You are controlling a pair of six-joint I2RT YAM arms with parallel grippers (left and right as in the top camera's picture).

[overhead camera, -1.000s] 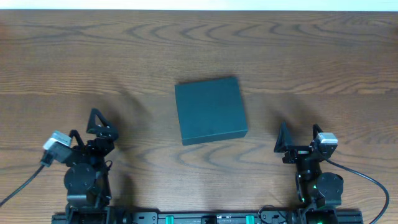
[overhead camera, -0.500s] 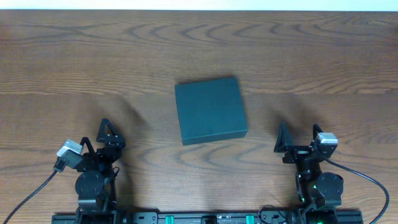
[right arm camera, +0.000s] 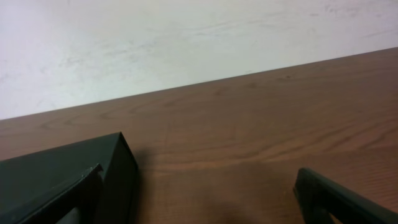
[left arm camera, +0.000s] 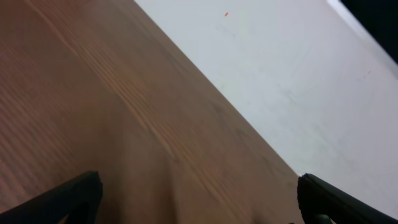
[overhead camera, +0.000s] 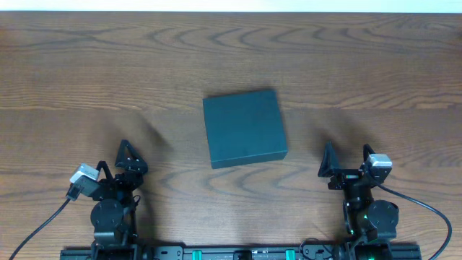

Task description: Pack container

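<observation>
The container [overhead camera: 245, 128] is a dark teal-green square box with its lid closed, lying flat at the middle of the wooden table. Its corner also shows at the lower left of the right wrist view [right arm camera: 68, 165]. My left gripper [overhead camera: 130, 157] is open and empty near the front left edge, well apart from the box. In the left wrist view my left gripper [left arm camera: 199, 202] frames only bare wood. My right gripper [overhead camera: 346, 160] is open and empty at the front right, a short way right of the box. In the right wrist view my right gripper [right arm camera: 199, 199] holds nothing.
The wooden table [overhead camera: 86, 72] spreads around the box with no other objects on it. A white wall [right arm camera: 186, 37] lies beyond the far edge. Cables run from the cameras on both grippers.
My left arm has drawn to the right and back toward the front edge, slowing in the last half second. The right arm and the box have not moved.
</observation>
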